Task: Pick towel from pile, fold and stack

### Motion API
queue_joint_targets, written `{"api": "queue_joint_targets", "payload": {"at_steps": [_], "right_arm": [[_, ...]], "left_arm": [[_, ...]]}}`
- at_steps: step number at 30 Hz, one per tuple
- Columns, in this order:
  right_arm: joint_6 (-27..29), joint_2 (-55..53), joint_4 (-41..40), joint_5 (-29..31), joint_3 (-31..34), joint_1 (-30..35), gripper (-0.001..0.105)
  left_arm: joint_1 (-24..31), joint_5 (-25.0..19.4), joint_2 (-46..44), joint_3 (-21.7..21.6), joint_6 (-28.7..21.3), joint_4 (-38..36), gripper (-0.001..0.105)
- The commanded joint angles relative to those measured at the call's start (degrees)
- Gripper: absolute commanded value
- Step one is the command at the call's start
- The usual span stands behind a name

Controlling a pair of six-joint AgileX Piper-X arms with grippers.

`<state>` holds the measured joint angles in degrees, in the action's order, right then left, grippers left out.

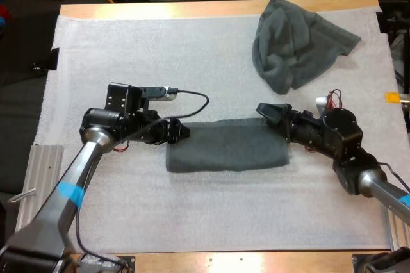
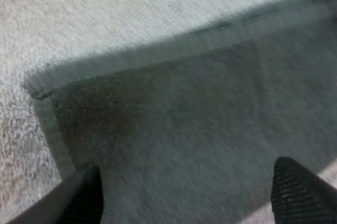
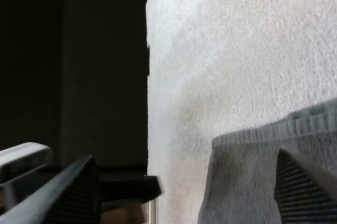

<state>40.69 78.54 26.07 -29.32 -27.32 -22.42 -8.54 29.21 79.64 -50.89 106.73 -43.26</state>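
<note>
A dark grey-green towel (image 1: 224,146), folded into a long flat band, lies across the middle of the white mat (image 1: 192,61). My left gripper (image 1: 181,131) hovers at its left end, open, with the towel's hemmed corner (image 2: 47,90) spread flat ahead of its black fingers (image 2: 84,197). My right gripper (image 1: 268,113) is at the towel's far right corner, open too. One of its fingers (image 3: 305,187) is over the towel's ribbed edge (image 3: 263,134), the other beyond it. A crumpled towel (image 1: 298,42) sits at the mat's far right.
The mat's far edge and the table's wooden rim (image 1: 192,9) run behind the crumpled towel. Bare mat (image 1: 224,215) stretches in front of the folded towel and to its far left.
</note>
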Motion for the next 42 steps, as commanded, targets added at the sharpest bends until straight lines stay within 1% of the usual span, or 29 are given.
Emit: {"api": "queue_joint_targets", "payload": {"at_steps": [1, 5, 8, 13, 17, 20, 25, 33, 37, 42], "right_arm": [[1.6, -1.8, -1.7, -1.0, -0.5, 0.3, 0.067], [4.4, -5.9, -7.9, -0.9, -0.5, 0.3, 0.067], [4.8, -9.1, -13.2, -0.9, -0.5, 0.3, 0.067], [10.6, -14.8, -22.7, -0.9, -0.5, 0.3, 0.067], [12.3, -19.0, -29.5, -0.9, -0.5, 0.3, 0.067], [14.8, -22.6, -34.3, -0.6, -0.5, 0.3, 0.067], [17.5, -29.1, -42.2, 1.3, -0.5, 0.3, 0.067], [19.1, -36.9, -52.2, 4.2, -0.5, 0.3, 0.067], [21.2, -40.1, -57.6, 8.1, -0.5, 0.3, 0.067], [21.5, -41.3, -62.0, 14.6, -0.6, 0.3, 0.067]], "left_arm": [[0.1, 0.7, -1.9, -0.3, -0.8, -1.4, 0.065], [0.1, 0.9, -7.0, -0.3, -0.8, -3.9, 0.065], [0.1, 1.9, -10.6, -0.3, -0.8, -5.6, 0.065], [0.1, 2.8, -16.5, -0.3, -0.1, -8.4, 0.065], [0.1, 2.8, -20.3, -0.3, 0.1, -11.5, 0.065], [0.1, 2.8, -23.5, -0.3, 0.1, -13.7, 0.065], [0.1, 4.2, -28.9, -0.3, 0.2, -17.1, 0.065], [0.1, 7.5, -35.9, -0.3, 1.2, -21.3, 0.065], [0.1, 8.1, -38.9, -0.3, 1.4, -22.1, 0.065], [0.1, 8.1, -39.8, -0.3, 1.4, -22.5, 0.065]]}}
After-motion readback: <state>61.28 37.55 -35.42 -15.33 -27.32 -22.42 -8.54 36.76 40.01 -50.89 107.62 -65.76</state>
